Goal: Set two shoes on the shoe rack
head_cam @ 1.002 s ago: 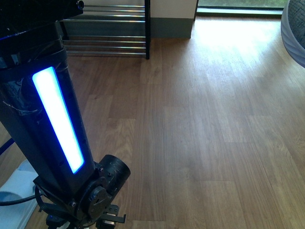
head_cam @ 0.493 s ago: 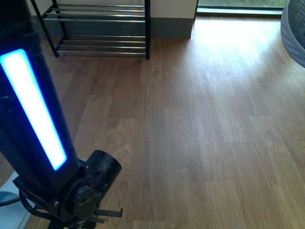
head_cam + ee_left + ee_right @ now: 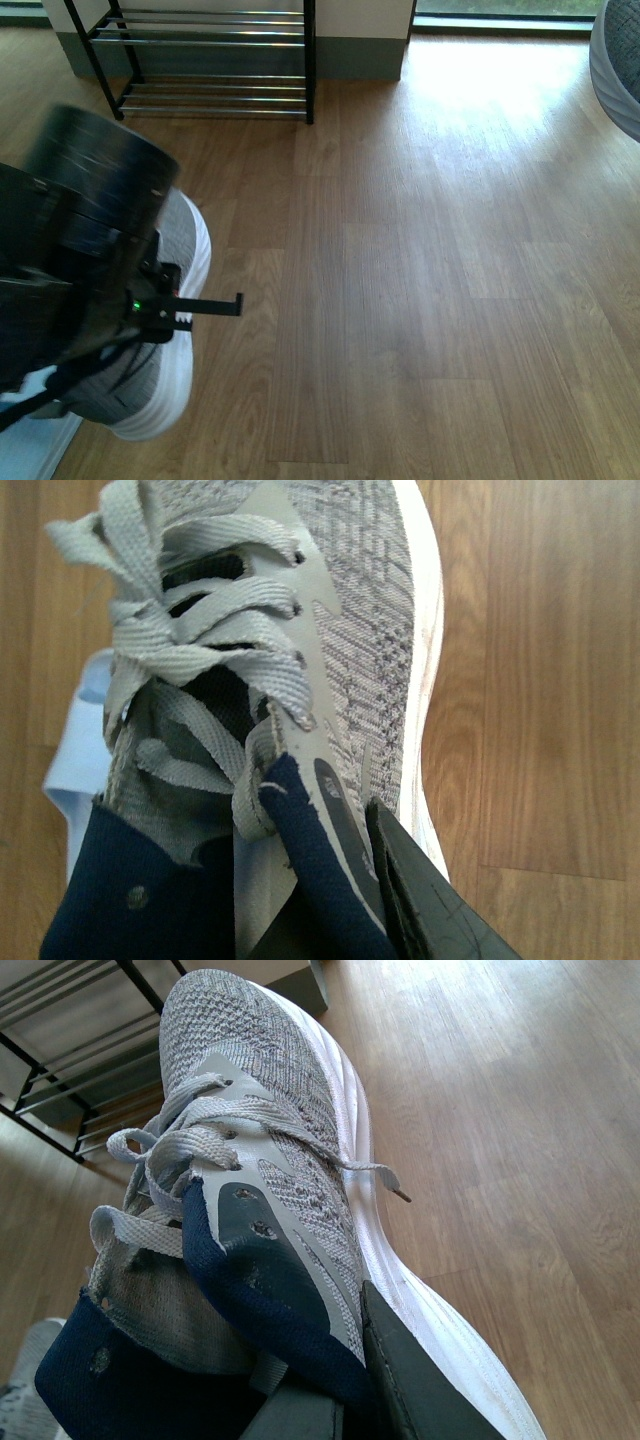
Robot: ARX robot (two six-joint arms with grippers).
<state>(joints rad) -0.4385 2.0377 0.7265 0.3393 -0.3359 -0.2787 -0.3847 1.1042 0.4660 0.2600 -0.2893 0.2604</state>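
Grey sneaker [image 3: 350,630] sat pinched in the left gripper [image 3: 345,920], jaws closed across its navy collar wall, toe pointing away from the wrist, with a pale blue slide sandal [image 3: 75,750] partly beneath it. The right gripper [image 3: 350,1405] clamped a second grey sneaker [image 3: 270,1110] likewise, toe towards the shoe rack [image 3: 70,1065] ahead. The light, soft knit uppers would likely flex; the padded collar looked the firmest hold.

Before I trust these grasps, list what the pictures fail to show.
Front view: blurred left arm covers most of the sneaker.
Front view: top edge cuts off shoe rack.
Left wrist view: sneaker hides most of pale blue sandal.
Right wrist view: second sneaker's heel runs off-frame.
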